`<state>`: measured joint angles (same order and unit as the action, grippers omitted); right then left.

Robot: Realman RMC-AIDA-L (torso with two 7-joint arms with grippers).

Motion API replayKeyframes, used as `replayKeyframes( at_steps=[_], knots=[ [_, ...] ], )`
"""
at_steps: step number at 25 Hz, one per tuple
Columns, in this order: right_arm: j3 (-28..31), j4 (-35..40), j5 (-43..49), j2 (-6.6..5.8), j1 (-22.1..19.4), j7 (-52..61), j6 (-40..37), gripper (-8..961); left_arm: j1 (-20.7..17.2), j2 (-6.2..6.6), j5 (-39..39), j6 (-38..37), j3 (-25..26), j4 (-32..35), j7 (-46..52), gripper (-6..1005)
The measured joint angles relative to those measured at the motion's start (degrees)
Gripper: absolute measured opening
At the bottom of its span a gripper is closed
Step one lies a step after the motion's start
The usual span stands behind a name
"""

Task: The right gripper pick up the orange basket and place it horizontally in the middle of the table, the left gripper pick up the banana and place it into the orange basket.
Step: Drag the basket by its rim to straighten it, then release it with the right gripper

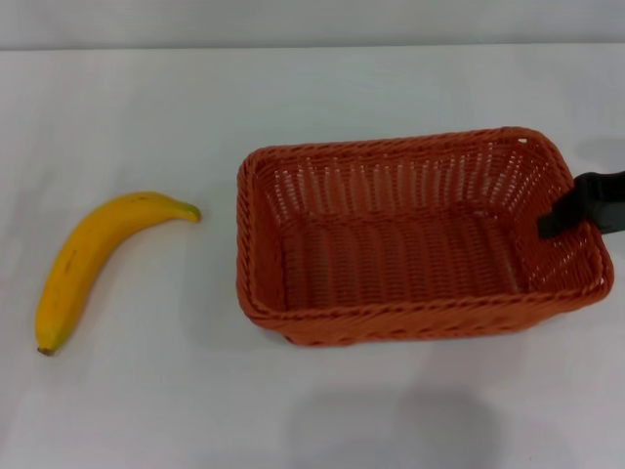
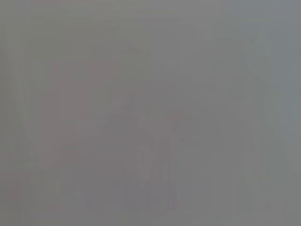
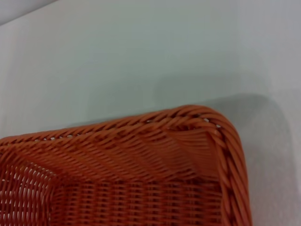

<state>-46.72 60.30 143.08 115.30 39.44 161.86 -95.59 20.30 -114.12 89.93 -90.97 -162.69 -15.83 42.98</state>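
Sitting on the white table (image 1: 322, 410), the orange basket (image 1: 410, 234) lies long side across the head view, right of centre, open side up and empty. Taking the basket as reference: the banana (image 1: 98, 259) lies flat on the table well to its left, clear of it, brown stem end nearest the robot and greenish tip pointing toward the basket's left wall. Right gripper (image 1: 586, 205) is at the basket's right short end, a black finger reaching over the rim onto the inner face of that wall; can't tell whether it's clamped on the rim or standing apart. Right wrist view: a rounded basket corner (image 3: 207, 136) with braided rim, bare table beyond it. Left gripper isn't visible anywhere; left wrist view is a flat grey blur.
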Motion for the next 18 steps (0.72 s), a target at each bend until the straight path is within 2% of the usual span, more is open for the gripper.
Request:
replayKeyframes(
  at_steps=[15,18],
  knots=[
    [1.3,-0.7,-7.5,-0.32,-4.2,-1.2,-0.7,136,0.2,-0.43,-0.1,0.0,0.0,-0.4,0.0,882],
    [1.1,-0.8,-7.5,-0.39,-4.2,-1.4,-0.6,247,0.4,-0.49,-0.1,0.0,0.0,-0.4,-0.1,882]
  ],
)
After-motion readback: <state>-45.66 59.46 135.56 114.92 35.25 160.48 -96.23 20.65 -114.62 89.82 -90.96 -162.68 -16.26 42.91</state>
